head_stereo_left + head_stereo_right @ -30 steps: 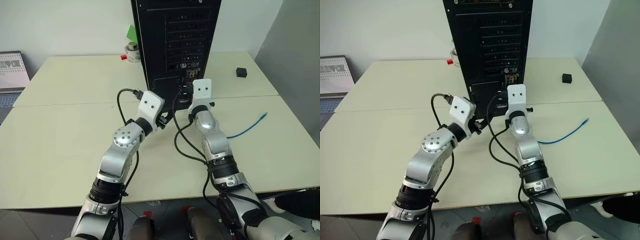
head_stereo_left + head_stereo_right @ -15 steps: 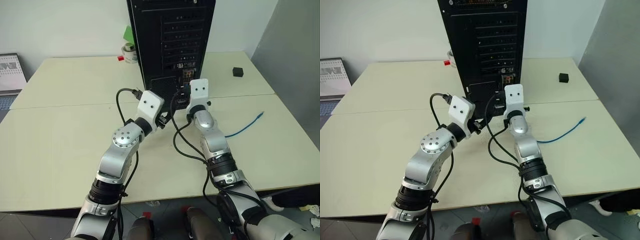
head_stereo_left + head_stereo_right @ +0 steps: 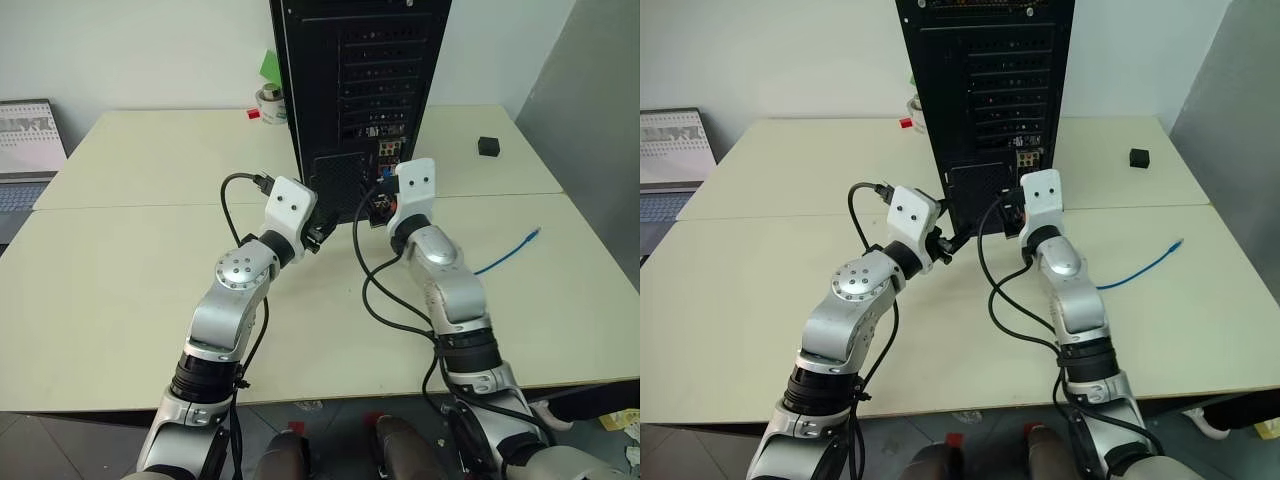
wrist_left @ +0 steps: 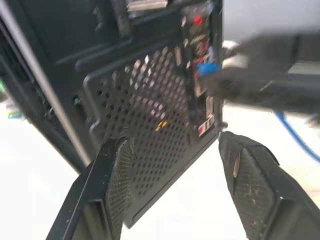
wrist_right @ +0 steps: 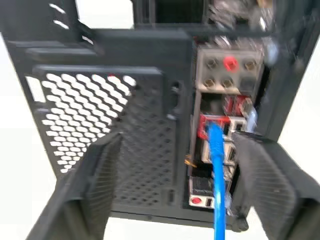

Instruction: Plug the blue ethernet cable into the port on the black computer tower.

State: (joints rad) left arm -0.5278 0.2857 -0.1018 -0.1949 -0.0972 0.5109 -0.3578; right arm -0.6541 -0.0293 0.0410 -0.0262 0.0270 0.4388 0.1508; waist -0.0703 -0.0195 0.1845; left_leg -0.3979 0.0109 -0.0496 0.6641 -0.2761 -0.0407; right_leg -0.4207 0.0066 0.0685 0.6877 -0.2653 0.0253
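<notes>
The right wrist view shows the blue ethernet cable (image 5: 216,165) seated in the port (image 5: 214,125) of the black computer tower (image 3: 360,90), centre frame. Left gripper (image 4: 175,175) half open, empty; right gripper (image 5: 175,185) wide open, empty. Far right, a small black cube (image 3: 487,146).

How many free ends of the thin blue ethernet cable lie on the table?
1: the thin blue ethernet cable has one end lying on the beige table, right side; the other sits in the tower's rear panel.
</notes>
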